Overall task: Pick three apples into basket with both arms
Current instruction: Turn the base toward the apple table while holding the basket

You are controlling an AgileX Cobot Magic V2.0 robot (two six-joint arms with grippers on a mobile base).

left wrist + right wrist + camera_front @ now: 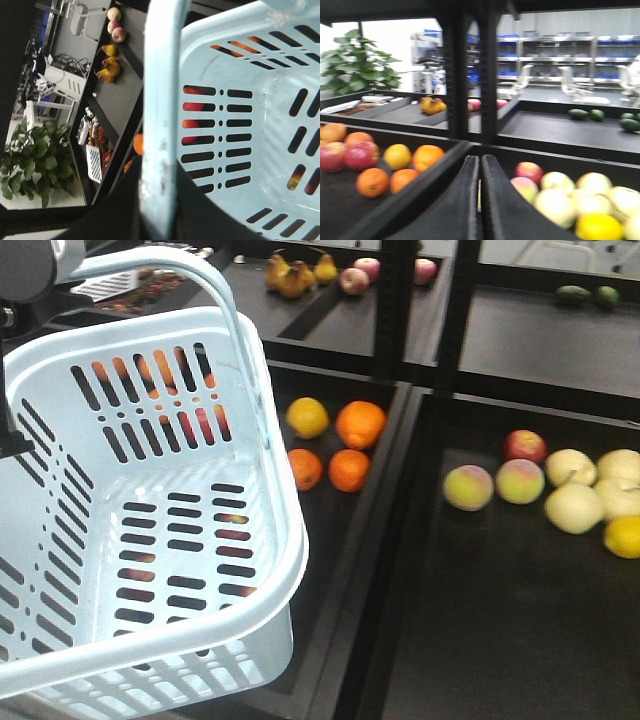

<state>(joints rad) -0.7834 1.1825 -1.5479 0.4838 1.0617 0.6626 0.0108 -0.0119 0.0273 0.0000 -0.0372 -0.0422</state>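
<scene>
The pale blue basket [60,430] hangs at the left, tilted, and nothing lies in it. My left gripper [160,172] is shut on its hoop handle [162,75], with a black finger on each side. Two dark red apples [361,155] lie at the far left of the shelf, beside the oranges. In the front view the basket hides them, and only red patches [190,425] show through its slots. They also show through the slots in the left wrist view [192,106]. My right gripper [480,160] is shut and empty, above the black divider between the two bins.
Oranges [360,423] lie just right of the basket. The right bin holds pinkish apples [525,447], pale pears [574,508] and a lemon [625,536]. A raised black divider [395,480] separates the bins. The upper shelf carries pears [292,278] and avocados [573,295].
</scene>
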